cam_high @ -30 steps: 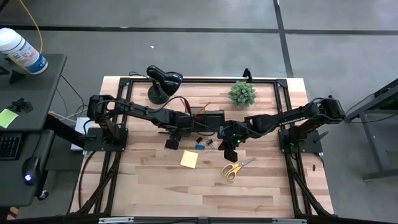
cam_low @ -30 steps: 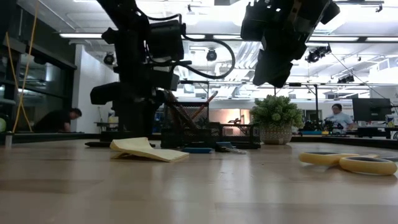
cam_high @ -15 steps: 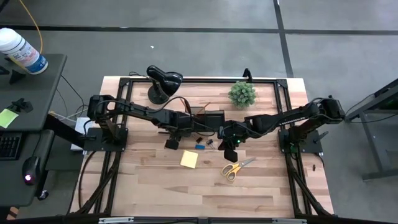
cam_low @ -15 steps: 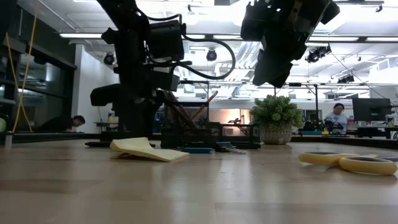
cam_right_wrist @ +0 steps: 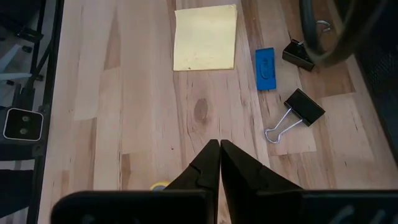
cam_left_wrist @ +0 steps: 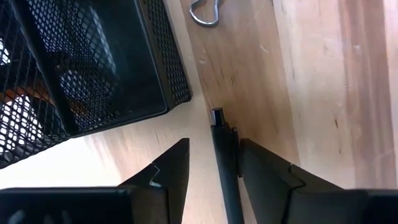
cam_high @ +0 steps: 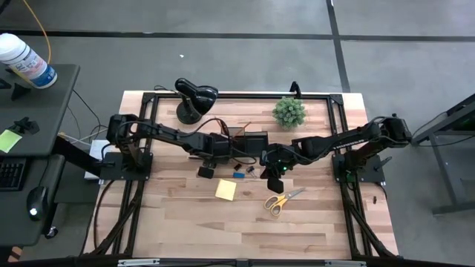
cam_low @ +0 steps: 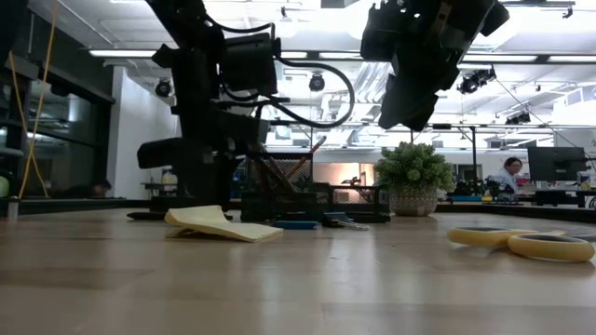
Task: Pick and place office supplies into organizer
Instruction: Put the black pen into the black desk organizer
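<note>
A dark pen (cam_left_wrist: pixel 225 168) lies flat on the wooden table beside the black mesh organizer (cam_left_wrist: pixel 93 62) (cam_high: pixel 249 141). My left gripper (cam_left_wrist: pixel 214 142) (cam_high: pixel 214 159) points down over it, open, one finger on each side of the pen. My right gripper (cam_right_wrist: pixel 219 146) (cam_high: pixel 274 175) hangs shut and empty above bare wood. Beyond it lie the yellow sticky-note pad (cam_right_wrist: pixel 205 37) (cam_high: pixel 225 190), the blue block (cam_right_wrist: pixel 265 67) and two black clips (cam_right_wrist: pixel 305 106). The yellow-handled scissors (cam_high: pixel 282 200) (cam_low: pixel 521 242) rest flat toward the near right. My left gripper straddles the pen near its end by the organizer, coming from above with the fingers across it. One finger (cam_left_wrist: pixel 261 171) stands close against the pen's clip side (cam_left_wrist: pixel 235 155); I cannot tell whether it touches. The pen lies on the table.
A green potted plant (cam_high: pixel 289 112) and a black desk lamp (cam_high: pixel 194 100) stand at the far edge. An orange pencil (cam_high: pixel 242 127) leans out of the organizer. Bare wood spreads across the near half of the table (cam_high: pixel 245 230).
</note>
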Action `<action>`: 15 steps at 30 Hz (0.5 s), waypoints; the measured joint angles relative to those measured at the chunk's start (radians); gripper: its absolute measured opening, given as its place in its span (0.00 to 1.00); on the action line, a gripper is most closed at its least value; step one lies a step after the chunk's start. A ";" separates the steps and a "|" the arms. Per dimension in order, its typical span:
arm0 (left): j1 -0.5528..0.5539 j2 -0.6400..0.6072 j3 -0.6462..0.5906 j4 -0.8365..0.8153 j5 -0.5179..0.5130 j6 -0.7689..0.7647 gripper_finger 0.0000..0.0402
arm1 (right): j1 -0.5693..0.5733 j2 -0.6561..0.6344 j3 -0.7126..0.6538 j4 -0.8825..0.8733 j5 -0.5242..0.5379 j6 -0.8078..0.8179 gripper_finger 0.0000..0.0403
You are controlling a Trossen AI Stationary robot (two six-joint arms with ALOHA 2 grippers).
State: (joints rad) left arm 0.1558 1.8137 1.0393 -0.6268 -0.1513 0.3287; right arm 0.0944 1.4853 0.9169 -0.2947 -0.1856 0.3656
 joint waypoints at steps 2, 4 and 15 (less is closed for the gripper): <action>0.000 0.000 0.000 -0.001 -0.007 0.000 0.28 | 0.000 0.000 0.000 0.000 0.002 0.000 0.03; -0.006 0.001 0.000 -0.001 0.000 0.000 0.23 | 0.000 0.000 0.000 0.000 0.004 -0.001 0.03; -0.005 0.001 -0.002 -0.002 0.039 0.003 0.04 | 0.000 0.000 0.000 0.000 0.004 -0.007 0.03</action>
State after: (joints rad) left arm 0.1513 1.8149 1.0378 -0.6293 -0.1123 0.3313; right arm 0.0944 1.4853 0.9169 -0.2951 -0.1818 0.3588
